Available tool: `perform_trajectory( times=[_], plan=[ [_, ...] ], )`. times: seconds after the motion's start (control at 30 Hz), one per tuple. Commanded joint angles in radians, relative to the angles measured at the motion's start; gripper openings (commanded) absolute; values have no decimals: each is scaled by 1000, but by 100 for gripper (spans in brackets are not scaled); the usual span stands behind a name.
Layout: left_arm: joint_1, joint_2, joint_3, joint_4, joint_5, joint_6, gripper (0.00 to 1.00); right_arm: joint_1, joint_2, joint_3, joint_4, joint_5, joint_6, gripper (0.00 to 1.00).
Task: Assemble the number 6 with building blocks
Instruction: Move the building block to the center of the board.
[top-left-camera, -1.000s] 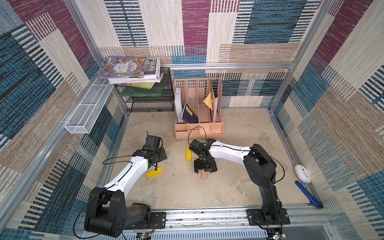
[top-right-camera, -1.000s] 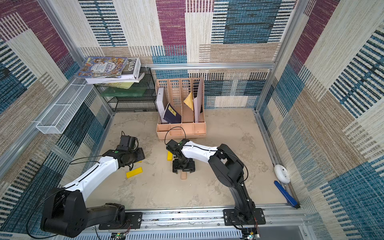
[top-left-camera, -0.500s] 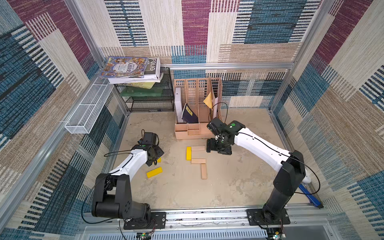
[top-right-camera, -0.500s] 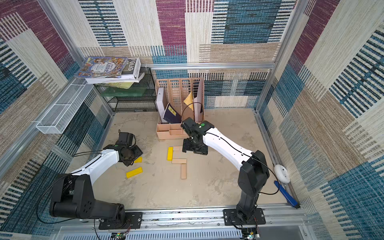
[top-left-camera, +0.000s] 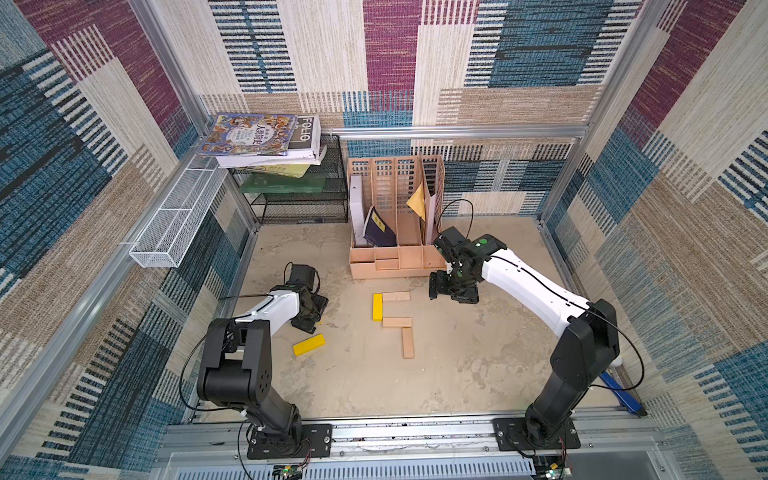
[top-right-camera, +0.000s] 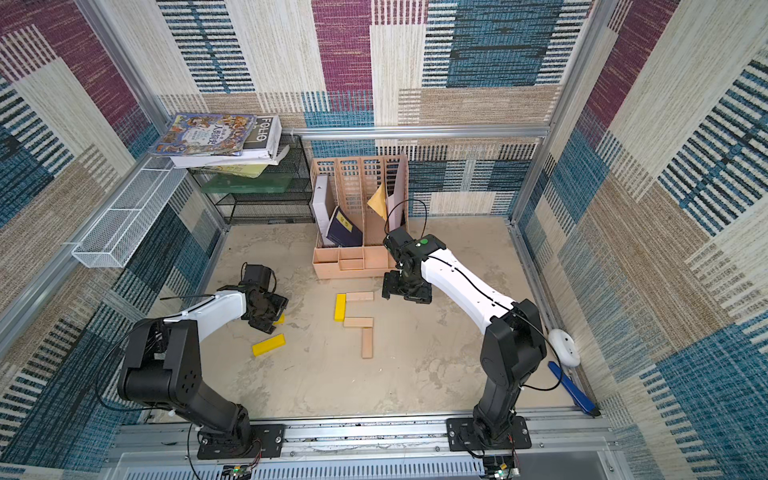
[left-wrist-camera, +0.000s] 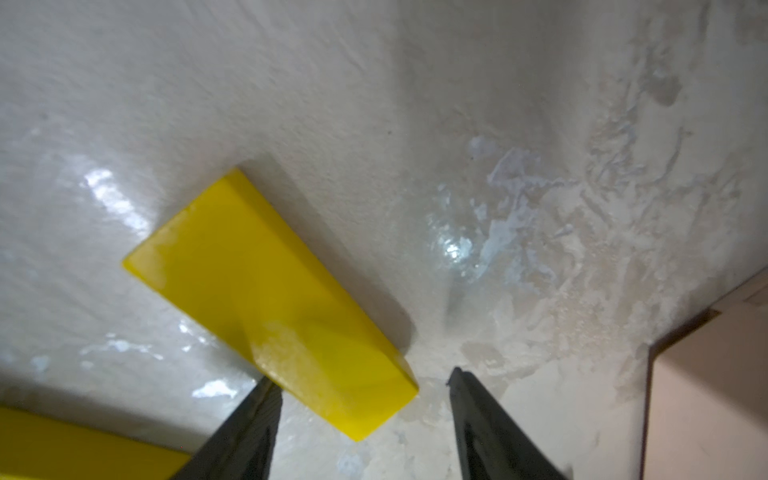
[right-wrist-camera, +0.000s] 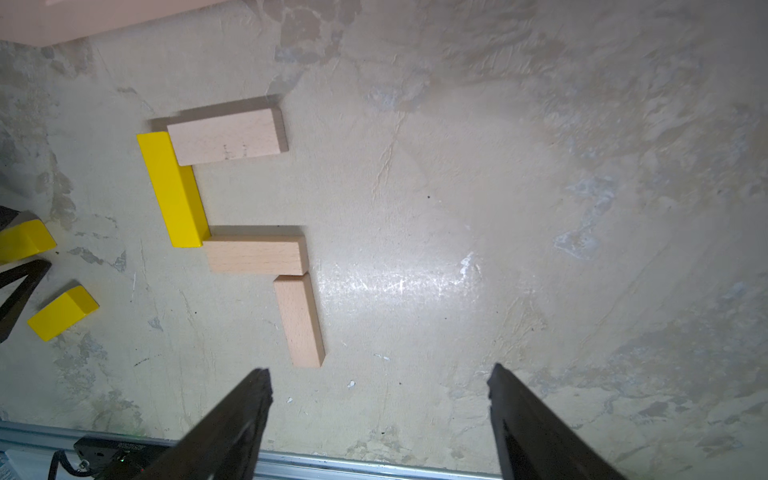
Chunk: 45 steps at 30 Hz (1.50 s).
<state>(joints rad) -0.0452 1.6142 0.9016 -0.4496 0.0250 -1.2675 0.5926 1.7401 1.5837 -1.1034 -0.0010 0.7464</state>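
Six planks in all: three yellow, three wood.

Four lie flat and joined as a part-built 6, between the two grippers and nearer the right one:
- one placed yellow forms the stroke on the side toward the left gripper
- the far wood butts against its end nearest the organizer
- the middle wood butts against its other end
- the last wood runs from the middle one's free end toward the robot base

The right gripper hovers over bare floor, just beside the organizer's corner. Its jaws are spread wide with nothing between them. The 6 lies ahead of its fingertips, apart from them; the last wood is the nearest piece.

The left gripper sits low over the floor, well apart from the 6. Its jaws are partly spread and hold nothing. The fifth plank, yellow, lies flat just ahead of it, one corner reaching into the gap between the fingertips. One finger is clear of it; whether the other touches it I cannot tell. The sixth plank, also yellow, lies flat beside this gripper on the robot-base side, near it but apart
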Motion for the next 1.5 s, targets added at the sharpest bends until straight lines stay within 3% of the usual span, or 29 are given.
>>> perform_trajectory(
  times=[0.0,0.6,0.7,0.8,0.93,1.23,1.47],
  plan=[
    [2,5,-10,-25,-21,-70,68,-7,7,-3,16,-22,-30,85],
    [17,48,-11,-6,-79,-202,64,-23,79,43,27,-82,-87,84],
    [21,80,-15,16,-44,-224,54,-28,93,63,19,-90,-95,79],
    [31,110,-60,70,34,-263,32,-33,98,75,15,-94,-99,71],
    [31,86,-75,10,48,-192,24,-40,87,69,14,-99,-93,64],
    [37,16,-90,-166,95,47,21,-41,70,42,33,-109,-76,61],
    [39,-88,-126,-304,117,158,21,-40,62,39,40,-115,-81,62]
  ],
)
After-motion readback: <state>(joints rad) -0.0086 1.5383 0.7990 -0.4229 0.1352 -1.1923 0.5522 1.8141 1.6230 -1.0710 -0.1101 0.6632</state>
